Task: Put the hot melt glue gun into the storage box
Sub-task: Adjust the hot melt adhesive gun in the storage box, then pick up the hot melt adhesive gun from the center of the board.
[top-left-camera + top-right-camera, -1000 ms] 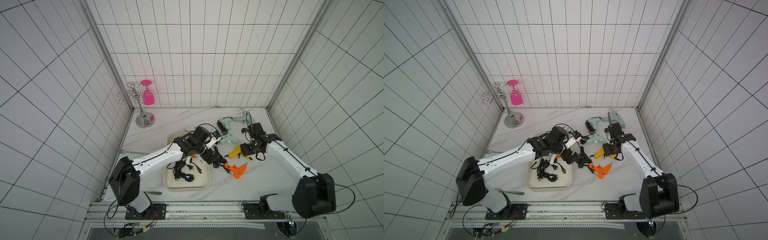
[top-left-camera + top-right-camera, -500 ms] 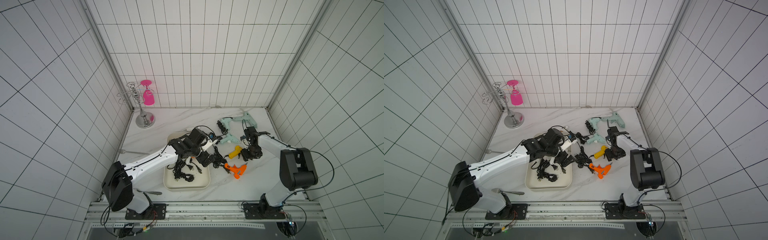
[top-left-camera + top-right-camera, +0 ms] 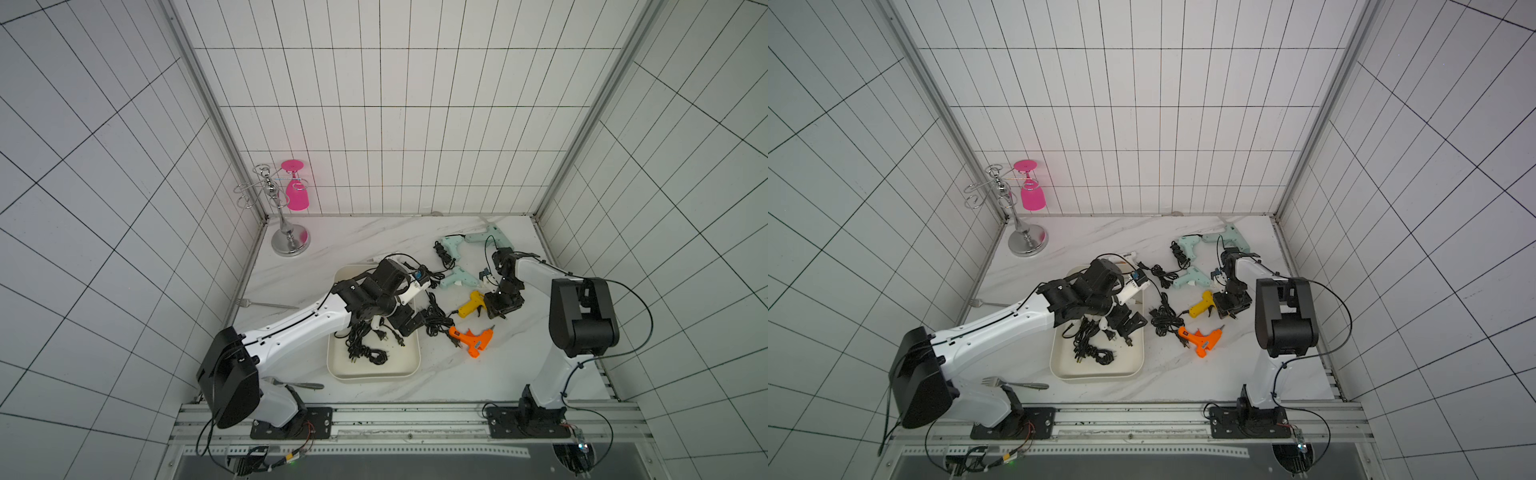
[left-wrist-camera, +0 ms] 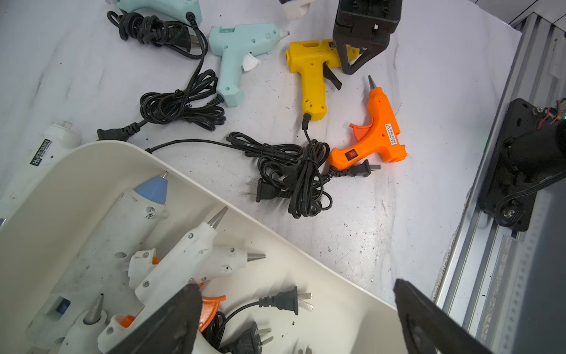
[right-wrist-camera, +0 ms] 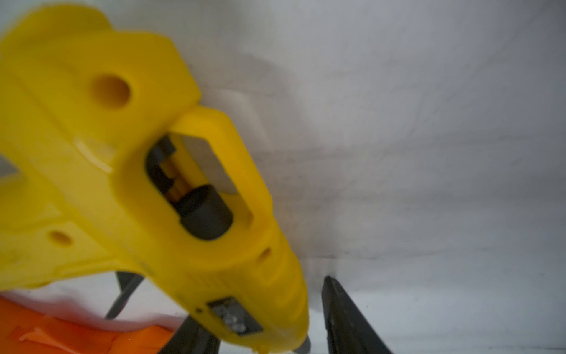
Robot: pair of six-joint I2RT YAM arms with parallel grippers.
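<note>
The marble tabletop is seen strewn with cords. The storage box is loaded with white guns. Above it, the left tool is held spread wide. The right tool is set astride the yellow glue gun, which lies on the tabletop outside the box; whether it is pinched cannot be told.
</note>
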